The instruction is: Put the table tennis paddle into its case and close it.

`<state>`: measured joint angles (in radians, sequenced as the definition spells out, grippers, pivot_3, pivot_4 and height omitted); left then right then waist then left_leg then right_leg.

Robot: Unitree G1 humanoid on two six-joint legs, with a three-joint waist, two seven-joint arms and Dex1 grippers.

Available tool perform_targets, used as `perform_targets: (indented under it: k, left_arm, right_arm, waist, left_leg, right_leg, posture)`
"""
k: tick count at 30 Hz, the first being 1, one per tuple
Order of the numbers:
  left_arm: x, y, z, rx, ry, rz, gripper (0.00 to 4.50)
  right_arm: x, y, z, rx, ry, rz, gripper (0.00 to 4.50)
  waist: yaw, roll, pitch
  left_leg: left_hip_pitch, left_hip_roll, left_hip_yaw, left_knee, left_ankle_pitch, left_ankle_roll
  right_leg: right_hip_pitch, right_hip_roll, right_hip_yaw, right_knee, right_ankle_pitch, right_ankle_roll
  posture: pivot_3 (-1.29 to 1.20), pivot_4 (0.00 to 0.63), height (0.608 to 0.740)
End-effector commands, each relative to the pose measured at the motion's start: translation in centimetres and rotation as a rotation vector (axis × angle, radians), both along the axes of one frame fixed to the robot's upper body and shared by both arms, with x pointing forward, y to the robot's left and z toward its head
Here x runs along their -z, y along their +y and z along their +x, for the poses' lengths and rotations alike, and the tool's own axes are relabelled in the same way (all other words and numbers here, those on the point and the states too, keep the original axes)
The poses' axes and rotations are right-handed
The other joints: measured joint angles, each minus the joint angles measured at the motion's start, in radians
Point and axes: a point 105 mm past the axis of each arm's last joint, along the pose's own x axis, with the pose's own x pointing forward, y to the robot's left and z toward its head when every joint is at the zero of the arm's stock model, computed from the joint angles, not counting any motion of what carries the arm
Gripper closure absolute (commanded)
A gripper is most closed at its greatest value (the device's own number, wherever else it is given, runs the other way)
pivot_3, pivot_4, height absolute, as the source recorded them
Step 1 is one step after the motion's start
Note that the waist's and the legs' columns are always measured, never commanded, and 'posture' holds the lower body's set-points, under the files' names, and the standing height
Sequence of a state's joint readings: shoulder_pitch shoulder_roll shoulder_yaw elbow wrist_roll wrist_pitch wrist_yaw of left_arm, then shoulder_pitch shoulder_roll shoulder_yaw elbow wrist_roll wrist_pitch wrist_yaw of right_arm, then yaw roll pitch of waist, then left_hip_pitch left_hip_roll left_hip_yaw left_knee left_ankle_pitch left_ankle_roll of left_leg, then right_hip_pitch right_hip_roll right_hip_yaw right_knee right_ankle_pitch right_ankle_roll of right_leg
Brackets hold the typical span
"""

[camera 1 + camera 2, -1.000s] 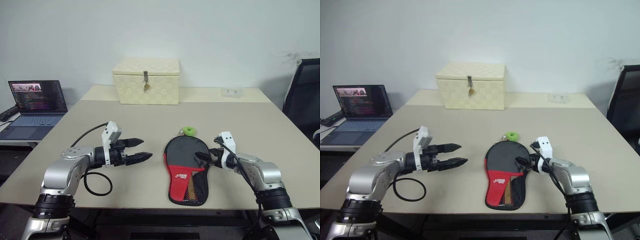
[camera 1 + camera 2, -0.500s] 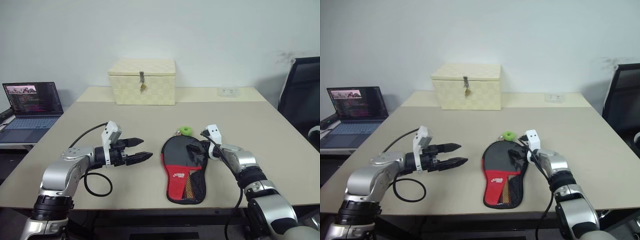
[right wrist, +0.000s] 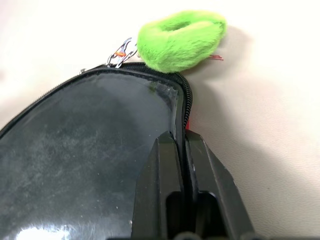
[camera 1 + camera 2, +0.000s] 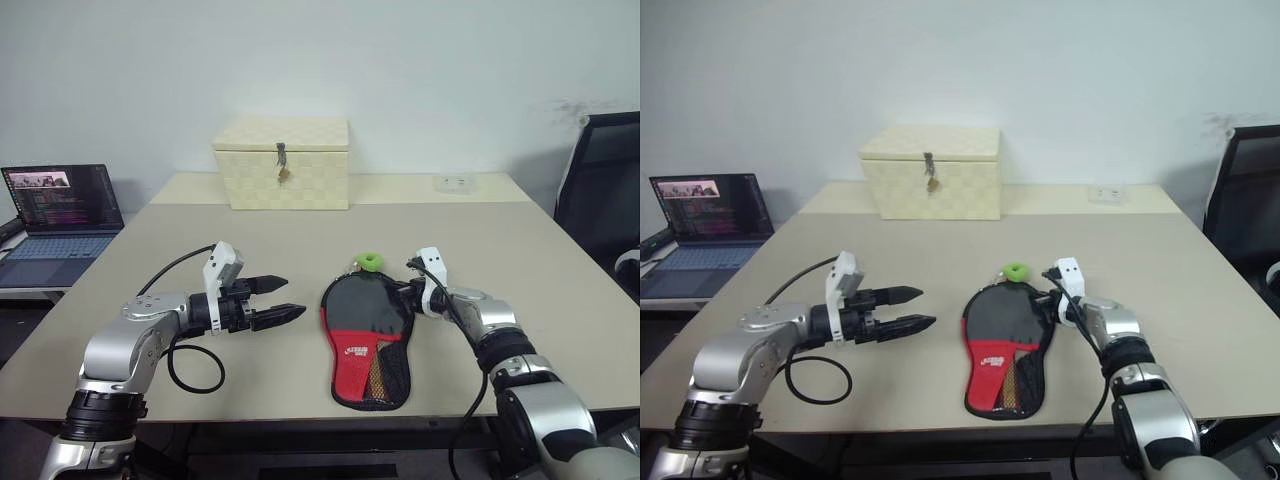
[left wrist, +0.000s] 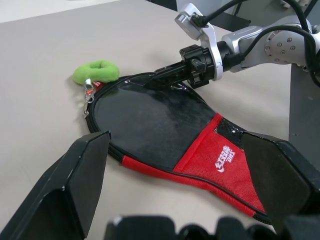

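Head views: the case (image 4: 365,335) lies flat on the table (image 4: 520,260) in front of you, black round part away from you, red handle part toward you. Your right gripper (image 4: 408,297) sits at the case's right rim, jaws pressed together on the edge of the black flap. Through the open side near the handle end you can make out the light wood handle of the table tennis paddle (image 4: 380,372) against the mesh, so the paddle appears to be inside already. Your left gripper (image 4: 279,300) hangs just left of the case, apart from it, jaws spread and empty. Cream latched box (image 4: 281,162) at the far edge; laptop (image 4: 57,215) off to your left.

Left wrist view: right gripper's fingertips meet at the upper rim of the black part; the zip edge runs round to the green fuzzy ring (image 5: 96,71) clipped at the top.

Right wrist view: the fingers (image 3: 165,190) are closed on the thin flap edge just beside the zipper track, with the green ring near ahead.

Judgement: you're at the closing step, with the flap pinched and the zip not yet run. Next calls for laying the flap flush over the paddle, steadying the case with your left gripper, then finding the zip pull. I can't tell whether the green ring is the pull.
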<state>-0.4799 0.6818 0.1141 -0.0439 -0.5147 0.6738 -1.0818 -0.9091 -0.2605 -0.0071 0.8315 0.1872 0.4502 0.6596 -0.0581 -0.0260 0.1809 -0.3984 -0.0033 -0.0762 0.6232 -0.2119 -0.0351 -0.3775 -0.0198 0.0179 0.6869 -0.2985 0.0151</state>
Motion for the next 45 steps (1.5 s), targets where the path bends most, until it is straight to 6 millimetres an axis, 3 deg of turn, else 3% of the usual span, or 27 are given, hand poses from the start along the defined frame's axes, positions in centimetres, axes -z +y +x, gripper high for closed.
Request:
perform_targets:
  k: [1, 18, 29, 33, 38, 41, 43, 45]
  left_arm:
    - [-1.1, -0.5, -0.7, 0.040, -0.039, -0.002, 0.00]
    - [-0.7, -0.5, -1.1, 0.048, -0.026, 0.002, 0.00]
    - [-0.6, -0.7, -0.9, 0.053, -0.029, 0.012, 0.00]
    - [-0.5, -1.0, -0.7, 0.061, -0.033, 0.019, 0.00]
    - [-0.3, -1.6, -0.6, 0.085, -0.039, 0.028, 0.00]
    - [0.1, -2.3, -0.5, 0.110, -0.048, 0.040, 0.00]
    - [0.5, -3.0, -0.2, 0.125, -0.061, 0.060, 0.00]
    - [0.9, -3.4, 0.1, 0.134, -0.070, 0.079, 0.00]
  right_arm:
    - [2.1, 1.5, -1.5, -0.086, 0.073, -0.022, 4.49]
    - [3.6, 2.9, -5.6, -0.210, 0.137, -0.005, 4.49]
    - [4.0, 2.2, -5.0, -0.140, 0.148, -0.032, 4.49]
    - [3.4, 2.1, -4.6, -0.112, 0.140, -0.007, 3.42]
    - [1.3, 2.3, -4.3, -0.119, 0.076, 0.025, 1.80]
    - [-2.0, 2.0, -4.7, -0.143, -0.023, 0.045, 0.81]
    - [-3.8, 0.8, -4.7, -0.111, -0.077, 0.052, 0.09]
    - [-4.6, 0.0, -4.6, -0.081, -0.092, 0.065, 0.03]
  waist:
    - [0.000, 0.000, 0.000]
    - [0.000, 0.000, 0.000]
    - [-0.001, -0.001, 0.000]
    - [-0.001, -0.001, -0.001]
    - [0.000, -0.001, -0.001]
    - [0.003, 0.000, 0.000]
    - [0.007, 0.001, 0.001]
    - [0.009, 0.002, 0.001]
  left_leg:
    - [0.000, 0.000, 0.000, 0.000, 0.000, 0.000]
    - [0.000, 0.002, 0.000, -0.013, 0.000, 0.000]
    - [0.001, 0.002, 0.000, -0.013, 0.000, 0.000]
    - [0.002, 0.003, 0.000, -0.013, 0.000, 0.000]
    - [0.002, 0.003, 0.000, -0.013, 0.000, -0.001]
    - [0.001, 0.003, 0.000, -0.012, 0.000, -0.001]
    - [-0.001, 0.002, -0.001, -0.012, 0.000, -0.001]
    - [-0.001, 0.000, -0.001, -0.012, 0.000, -0.001]
  right_leg:
    - [0.000, 0.000, 0.000, 0.000, 0.000, 0.000]
    - [-0.003, 0.000, 0.000, -0.007, -0.004, -0.005]
    - [-0.002, 0.001, 0.000, -0.006, -0.004, -0.006]
    - [-0.002, 0.001, 0.000, -0.005, -0.004, -0.006]
    - [-0.002, 0.001, 0.000, -0.004, -0.004, -0.006]
    - [-0.002, 0.001, 0.000, -0.004, -0.004, -0.006]
    - [-0.003, 0.001, -0.001, -0.005, -0.004, -0.006]
    - [-0.003, 0.000, -0.001, -0.005, -0.004, -0.006]
  posture:
    - [0.00, 0.150, 0.740]
    - [0.00, 0.150, 0.740]
    - [0.00, 0.150, 0.740]
    - [0.00, 0.150, 0.740]
    - [0.00, 0.150, 0.740]
    - [0.00, 0.150, 0.740]
    - [0.00, 0.150, 0.740]
    - [0.00, 0.150, 0.740]
